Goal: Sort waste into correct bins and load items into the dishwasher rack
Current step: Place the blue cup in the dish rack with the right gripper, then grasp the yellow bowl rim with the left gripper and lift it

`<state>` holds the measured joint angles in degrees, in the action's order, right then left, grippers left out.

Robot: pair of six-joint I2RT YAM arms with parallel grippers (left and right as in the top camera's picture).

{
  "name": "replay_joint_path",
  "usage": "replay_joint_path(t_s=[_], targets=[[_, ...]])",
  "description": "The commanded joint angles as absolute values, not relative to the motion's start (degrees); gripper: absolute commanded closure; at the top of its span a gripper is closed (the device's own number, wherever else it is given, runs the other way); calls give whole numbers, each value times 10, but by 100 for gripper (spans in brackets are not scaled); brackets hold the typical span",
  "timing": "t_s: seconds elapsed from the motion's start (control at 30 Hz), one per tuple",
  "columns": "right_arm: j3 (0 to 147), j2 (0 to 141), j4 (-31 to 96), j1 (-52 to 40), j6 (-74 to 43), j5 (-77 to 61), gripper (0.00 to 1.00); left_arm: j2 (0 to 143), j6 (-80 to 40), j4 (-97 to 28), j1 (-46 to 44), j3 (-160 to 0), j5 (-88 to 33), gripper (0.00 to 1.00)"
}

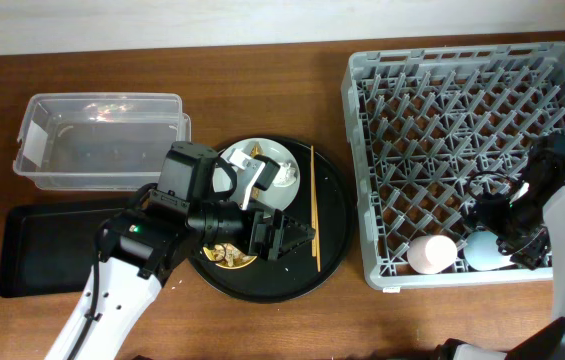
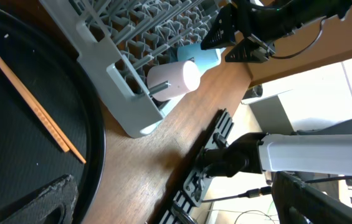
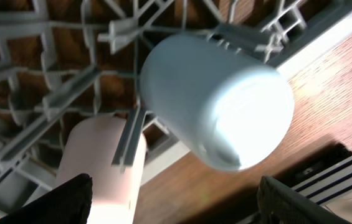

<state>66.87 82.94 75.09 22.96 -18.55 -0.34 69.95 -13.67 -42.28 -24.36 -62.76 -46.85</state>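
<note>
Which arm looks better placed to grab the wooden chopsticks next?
Probably left: the left gripper hangs over the round black tray beside the chopsticks, while the right gripper sits over the dishwasher rack.

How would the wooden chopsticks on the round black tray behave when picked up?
The chopsticks look thin and straight, so probably stiff and very light. They lie flat on the round black tray, so a pinch may slip, and the pair could separate.

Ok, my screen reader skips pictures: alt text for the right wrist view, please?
A pale blue cup and a pink cup sit side by side in the grey dishwasher rack, at its edge beside the wooden table. The right tool is open, fingertips in the bottom corners.
</note>
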Motion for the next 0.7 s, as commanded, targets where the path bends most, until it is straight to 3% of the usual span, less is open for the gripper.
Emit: replay_joint_path(t_s=[0.0,0.13,0.3,0.5,0.67], targets=[[707,775,773,232,-120,-102,15,694,-131,-424,-245,-631,-465,1],[712,638,819,232,-2,-263,15,694,-131,-458,-246,-631,-347,1],[712,483,858,232,22,-364,10,717,-188,-552,-271,-616,-50,22],[712,404,898,232,112,-490,8,842,-204,-473,-328,-567,-14,42],[712,405,908,192,127,-484,7,948,-242,-421,-353,-567,9,61]])
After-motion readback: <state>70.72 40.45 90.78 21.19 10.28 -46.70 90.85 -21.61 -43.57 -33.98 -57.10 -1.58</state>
